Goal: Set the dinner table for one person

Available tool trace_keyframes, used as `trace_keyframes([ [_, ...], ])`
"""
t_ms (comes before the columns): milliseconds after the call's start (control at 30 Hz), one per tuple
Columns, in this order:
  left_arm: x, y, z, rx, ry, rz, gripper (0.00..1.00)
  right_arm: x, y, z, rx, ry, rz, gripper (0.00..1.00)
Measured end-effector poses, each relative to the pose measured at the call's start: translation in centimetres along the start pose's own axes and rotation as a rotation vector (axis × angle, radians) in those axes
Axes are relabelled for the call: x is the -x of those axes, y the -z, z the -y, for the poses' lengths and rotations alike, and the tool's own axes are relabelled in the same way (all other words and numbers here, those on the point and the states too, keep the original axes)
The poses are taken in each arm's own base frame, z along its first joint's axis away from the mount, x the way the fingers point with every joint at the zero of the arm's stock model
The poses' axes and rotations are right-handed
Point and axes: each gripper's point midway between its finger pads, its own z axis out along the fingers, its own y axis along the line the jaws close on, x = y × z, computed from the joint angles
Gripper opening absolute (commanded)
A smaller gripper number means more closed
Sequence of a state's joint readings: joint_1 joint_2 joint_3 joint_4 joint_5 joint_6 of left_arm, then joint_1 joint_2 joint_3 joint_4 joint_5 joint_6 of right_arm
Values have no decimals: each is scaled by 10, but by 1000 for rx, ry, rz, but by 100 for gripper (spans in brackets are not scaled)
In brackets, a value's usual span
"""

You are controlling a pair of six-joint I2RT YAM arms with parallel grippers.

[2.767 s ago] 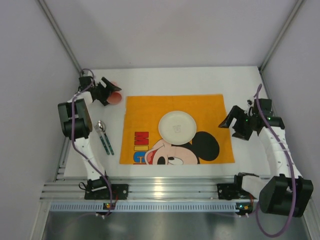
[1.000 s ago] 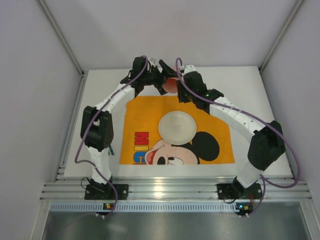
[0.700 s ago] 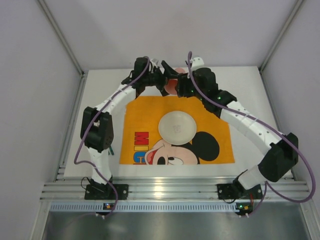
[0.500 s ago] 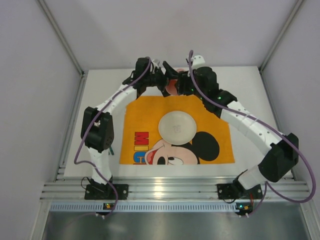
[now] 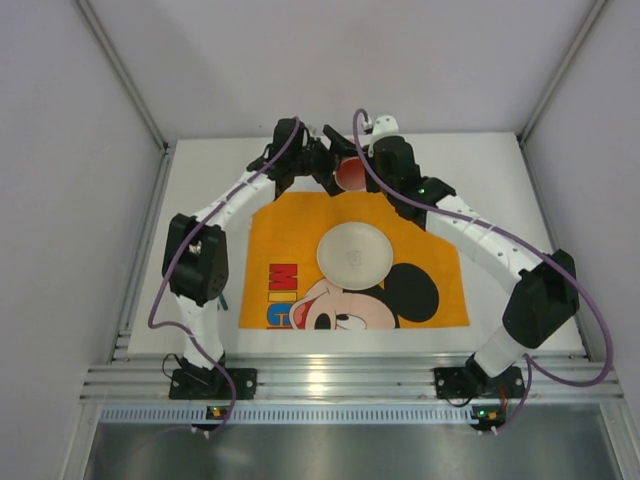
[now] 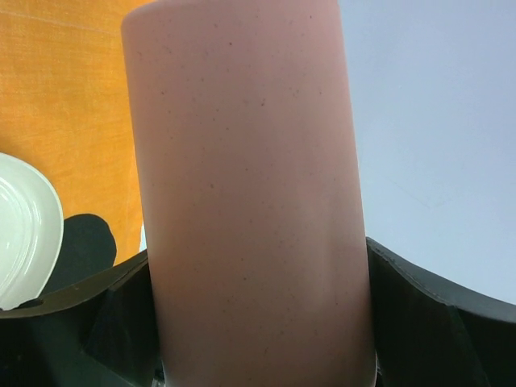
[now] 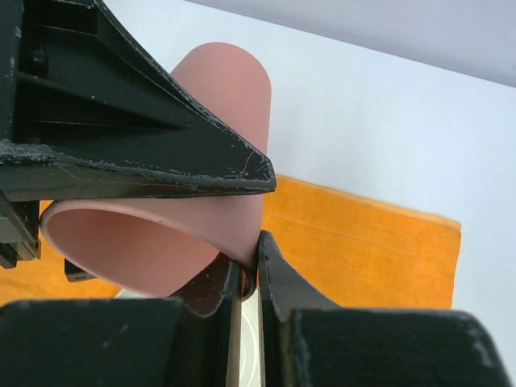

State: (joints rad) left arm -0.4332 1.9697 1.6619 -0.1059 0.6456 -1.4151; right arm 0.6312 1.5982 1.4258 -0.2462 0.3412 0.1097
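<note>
Our left gripper (image 5: 328,163) clasps the pink cup (image 5: 350,176) round its body, tilted above the dinner table (image 5: 480,165). Our right gripper (image 7: 248,260), facing it, pinches the cup's rim. We judge a handover: next, left releases and right stands it near the plate (image 5: 353,254) below.

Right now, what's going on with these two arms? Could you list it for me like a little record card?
Pink cup: tipped sideways, at the orange placemat's far edge
Left pincer: closed around the cup's body
Right pincer: pinching the cup's rim, one finger inside
White plate: empty, on the placemat
Dinner table: white, under the placemat
</note>
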Motion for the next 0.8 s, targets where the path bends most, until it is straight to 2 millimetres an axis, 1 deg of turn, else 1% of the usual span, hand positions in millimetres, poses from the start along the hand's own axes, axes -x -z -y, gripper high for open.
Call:
trace_keyframes([
  [33, -1, 0, 0, 0, 11, -1, 91, 0, 0, 1, -3, 3, -3, 0],
  [67, -2, 0, 0, 0, 15, -2, 98, 0, 1, 1, -6, 5, -4, 0],
  [167, -6, 5, 6, -15, 6, -13, 98, 4, 3, 2, -14, -5, -4, 0],
  [300, -6, 17, 14, -29, -19, 3, 98, 13, 8, -1, 2, -16, -3, 0],
  [400, -2, 33, 16, -10, -38, 30, 98, 18, 12, -10, 43, -25, -25, 0],
  [533, 2, 58, 15, 18, -76, 44, 98, 22, 18, -28, 139, -58, -79, 0],
  [633, 7, 77, 10, 49, -115, 60, 98, 20, 22, -39, 215, -91, -162, 0],
  [700, 13, 92, 2, 79, -154, 73, 98, 17, 22, -42, 243, -119, -235, 0],
  [733, 18, 101, -7, 106, -183, 86, 98, 16, 19, -34, 222, -135, -261, 0],
  [800, 36, 124, -36, 196, -175, 134, 98, 13, 12, 16, 97, -179, -303, 0],
])
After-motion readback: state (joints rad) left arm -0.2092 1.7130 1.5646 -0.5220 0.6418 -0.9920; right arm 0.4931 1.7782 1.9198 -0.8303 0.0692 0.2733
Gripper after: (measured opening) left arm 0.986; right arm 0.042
